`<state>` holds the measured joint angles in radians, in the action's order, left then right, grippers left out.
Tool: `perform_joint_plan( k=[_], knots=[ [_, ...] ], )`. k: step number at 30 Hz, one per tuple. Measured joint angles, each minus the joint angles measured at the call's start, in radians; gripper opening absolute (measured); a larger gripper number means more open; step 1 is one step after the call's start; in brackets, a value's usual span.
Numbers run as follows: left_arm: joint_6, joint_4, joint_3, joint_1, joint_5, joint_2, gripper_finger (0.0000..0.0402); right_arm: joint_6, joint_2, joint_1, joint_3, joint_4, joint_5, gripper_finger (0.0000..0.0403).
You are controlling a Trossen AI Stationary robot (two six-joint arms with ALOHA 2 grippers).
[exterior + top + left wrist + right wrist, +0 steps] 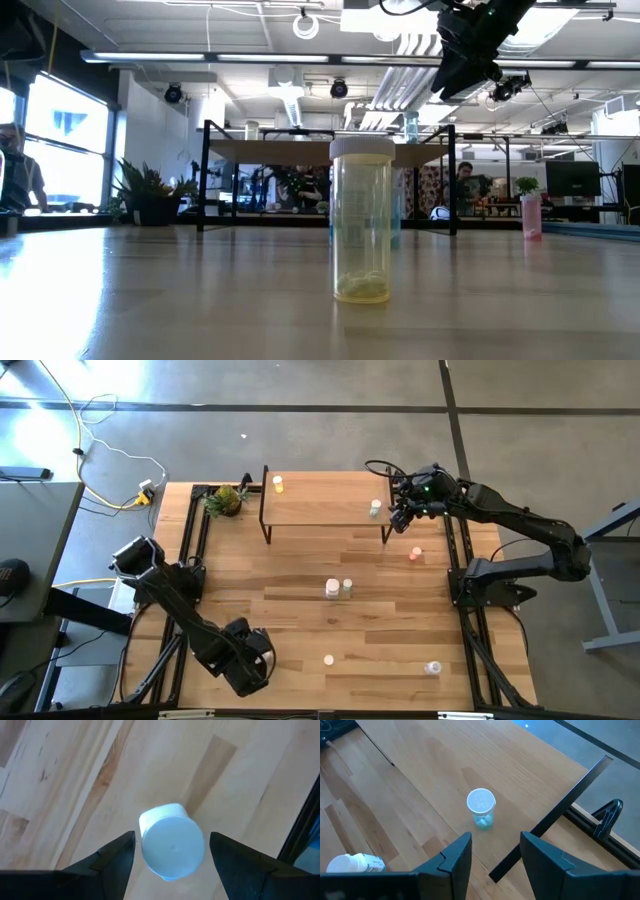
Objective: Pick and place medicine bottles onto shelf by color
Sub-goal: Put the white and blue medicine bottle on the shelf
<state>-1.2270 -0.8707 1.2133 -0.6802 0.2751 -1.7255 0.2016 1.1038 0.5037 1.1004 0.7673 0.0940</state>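
**A:** Now, the left gripper (172,852) sits at the lower left of the high view, fingers spread, a white-capped bottle (170,842) standing between them with a gap on each side — nothing gripped.

**B:** Any writing on it?

**A:** None readable. One upright bottle (355,864), lower left of the right wrist view, carries a label, but the print is too small to make out.

**B:** And the right gripper (405,510)?

**A:** Upper right of the high view, over the shelf's (320,510) right end. Jaws parted, holding nothing. A greenish bottle (376,508) stands upright on the shelf close to that edge; a yellow bottle (278,484) is at the far left corner.

**B:** Room between them?

**A:** Plenty of bare board. On the table (300,620), a pink bottle (416,554) stands right of the shelf, a pair (338,589) at centre, open wood around them.
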Motion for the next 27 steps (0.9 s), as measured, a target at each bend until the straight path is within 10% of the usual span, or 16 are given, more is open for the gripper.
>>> perform_joint_plan(
  k=[12,27],
  knots=[
    [0.060,0.003,0.005,0.033,-0.045,-0.027,0.0160,0.000,0.000,0.000,0.000,0.000,0.000,0.0158],
    [0.061,-0.003,-0.002,0.035,-0.039,0.011,0.0161,0.000,0.000,0.000,0.000,-0.001,0.000,0.0158]
  ],
)
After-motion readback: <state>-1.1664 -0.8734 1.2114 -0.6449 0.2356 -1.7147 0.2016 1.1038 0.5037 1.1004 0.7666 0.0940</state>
